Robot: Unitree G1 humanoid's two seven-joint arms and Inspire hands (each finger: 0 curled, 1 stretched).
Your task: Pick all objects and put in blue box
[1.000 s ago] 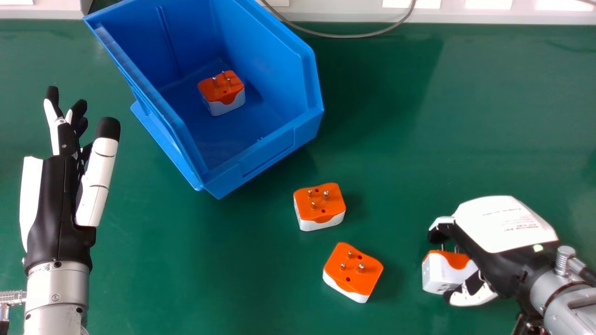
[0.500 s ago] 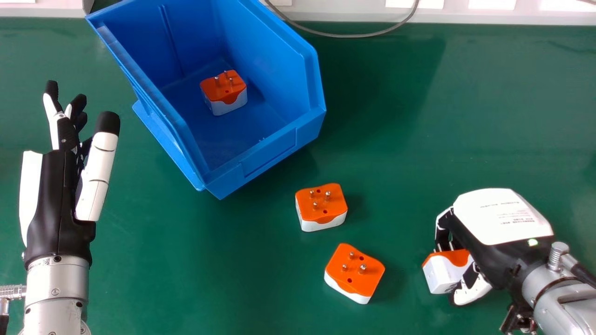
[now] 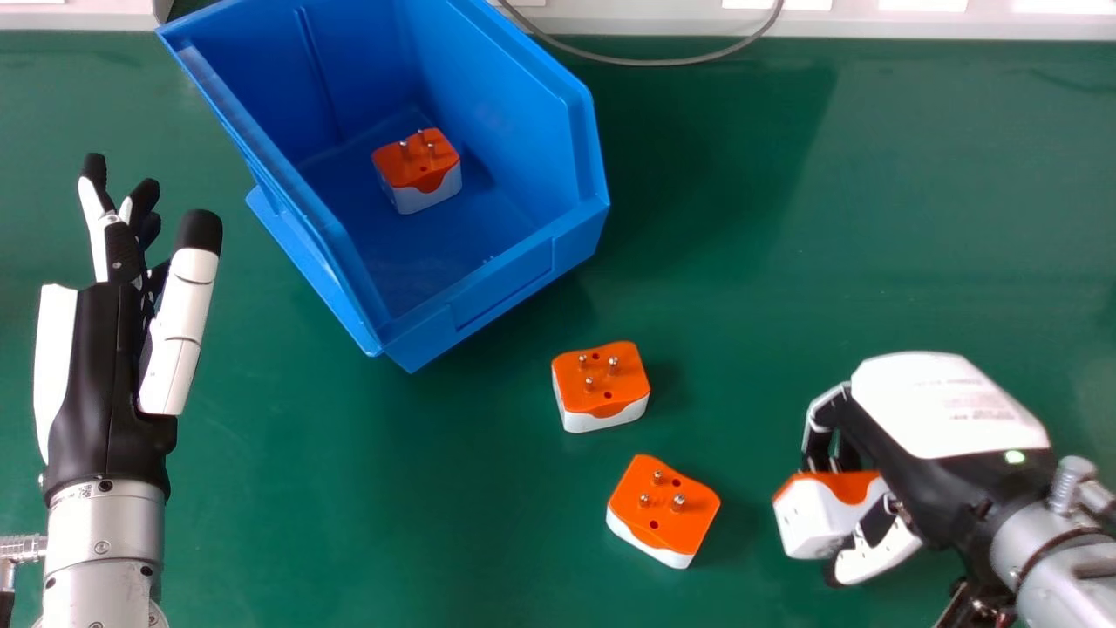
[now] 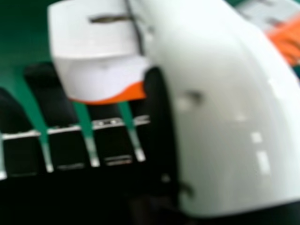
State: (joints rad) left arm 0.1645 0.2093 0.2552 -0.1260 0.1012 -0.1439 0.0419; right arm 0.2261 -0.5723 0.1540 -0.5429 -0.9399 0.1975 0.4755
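Observation:
In the head view my right hand [image 3: 924, 436] is at the lower right, its fingers and thumb curled round an orange-and-white adapter [image 3: 824, 515] with pins. The right hand view has that adapter [image 4: 98, 56] between the fingers and thumb of my right hand [image 4: 225, 112]. One adapter [image 3: 418, 172] lies inside the blue box [image 3: 506, 296]. Two more sit pins up on the green surface, one [image 3: 600, 388] near the box's front corner, the other [image 3: 663, 513] left of the right hand. My left hand [image 3: 109, 375] stays at the left, fingers straight, holding nothing.
The green table [image 3: 915, 218] extends right of the box. A grey cable [image 3: 654, 62] loops down at the back edge, beside a white ledge [image 3: 645, 19]. The box stands further back than the two adapters on the table.
My right hand has closed more around the adapter, which has tilted and shifted slightly left. The left hand and the other adapters are practically where they were.

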